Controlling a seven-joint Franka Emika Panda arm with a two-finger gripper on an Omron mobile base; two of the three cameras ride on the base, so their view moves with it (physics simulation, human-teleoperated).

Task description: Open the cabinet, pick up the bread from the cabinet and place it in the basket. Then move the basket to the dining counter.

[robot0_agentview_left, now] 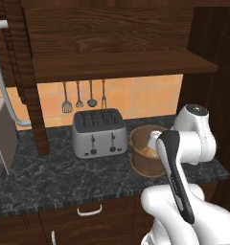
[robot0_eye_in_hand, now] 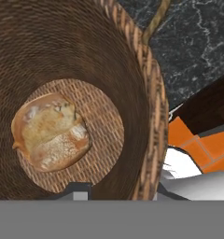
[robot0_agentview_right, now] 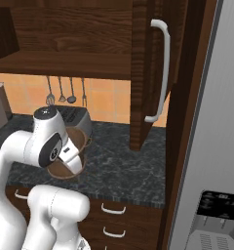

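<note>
black granite worktop [robot0_agentview_left: 64, 177], orange tiled wall [robot0_agentview_left: 136, 98]

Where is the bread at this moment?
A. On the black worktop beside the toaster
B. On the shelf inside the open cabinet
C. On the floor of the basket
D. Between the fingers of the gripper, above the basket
C: in the hand view the bread lies on the woven bottom of the basket, with the basket wall rising around it.

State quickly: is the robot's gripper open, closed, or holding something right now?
The gripper: closed on the rim of the basket, with its fingers either side of the wall. The bread lies loose on the basket floor, not held.
</note>
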